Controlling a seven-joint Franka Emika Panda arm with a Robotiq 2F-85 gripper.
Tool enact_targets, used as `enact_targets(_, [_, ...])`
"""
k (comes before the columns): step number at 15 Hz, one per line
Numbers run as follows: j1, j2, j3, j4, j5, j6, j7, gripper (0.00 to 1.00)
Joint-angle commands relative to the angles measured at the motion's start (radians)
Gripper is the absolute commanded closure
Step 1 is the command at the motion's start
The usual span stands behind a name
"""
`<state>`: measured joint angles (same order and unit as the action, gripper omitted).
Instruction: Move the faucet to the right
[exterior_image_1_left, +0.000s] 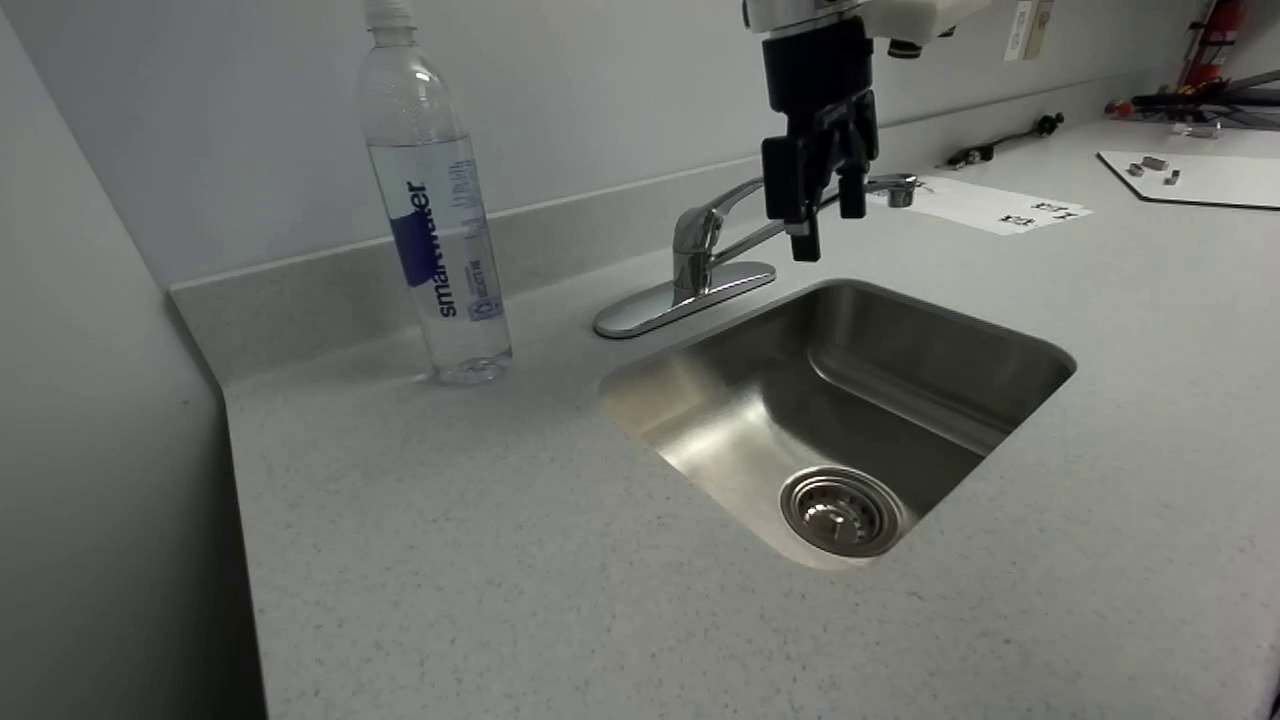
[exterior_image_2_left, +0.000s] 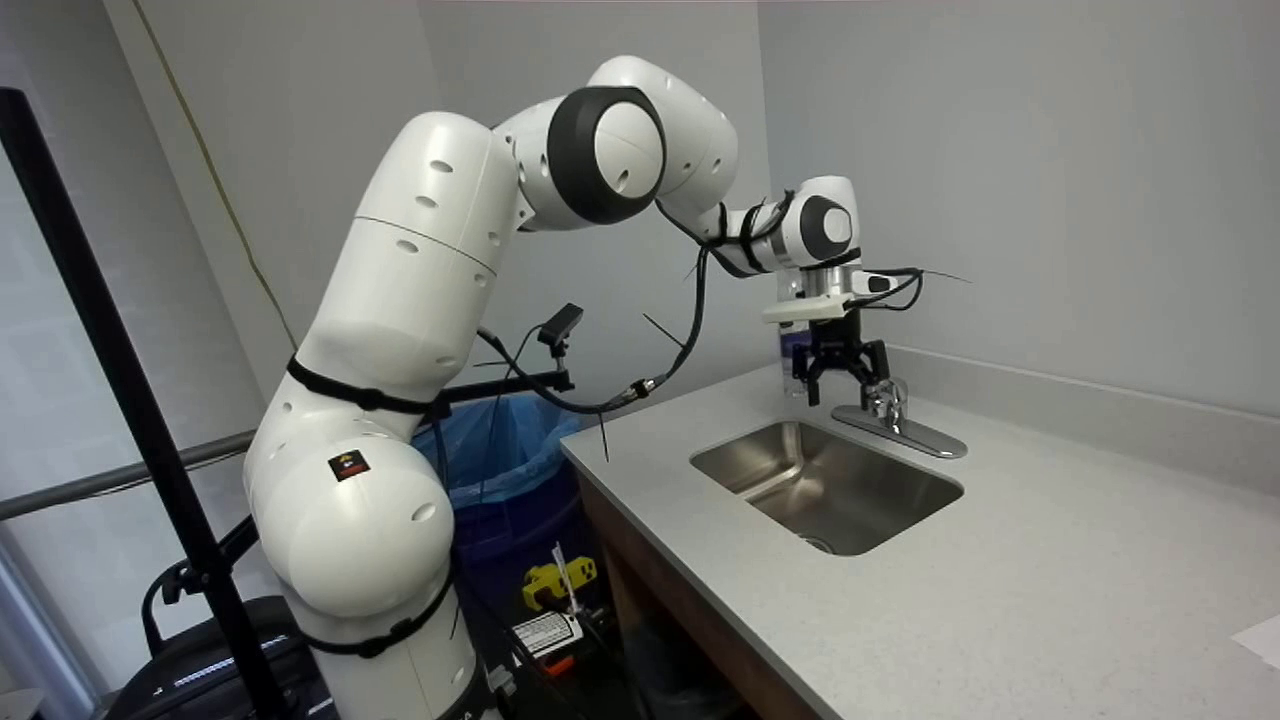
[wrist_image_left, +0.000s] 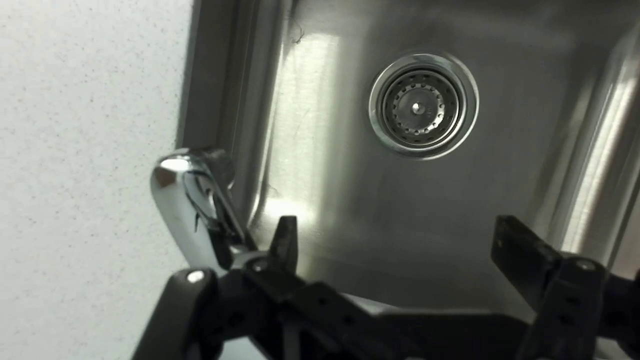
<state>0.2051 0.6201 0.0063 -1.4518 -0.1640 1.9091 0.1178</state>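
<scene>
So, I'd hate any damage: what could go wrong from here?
In the wrist view, the spout lies beside, not between, the open fingers, so closing now might miss it. The lever handle sits above the spout, so the fingers could nudge it instead. A wide swing might topple the smartwater bottle standing near the faucet.

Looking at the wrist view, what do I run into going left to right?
Speckled countertop at the left edge, faucet, one gripper fingertip, drain strainer, the other fingertip. The sink spreads behind several of these, so I left it out.
</scene>
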Motion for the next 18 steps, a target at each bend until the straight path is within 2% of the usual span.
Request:
enact_targets(1, [-0.012,0.081,-0.019,0.127,-0.014,-0.066,0.048,0.0])
enact_targets(14, [-0.026,0.293,-0.062,0.482,0.007,-0.228,0.194,0.0])
enact_targets(18, [-0.027,0.329,-0.06,0.554,0.013,-0.271,0.209,0.0])
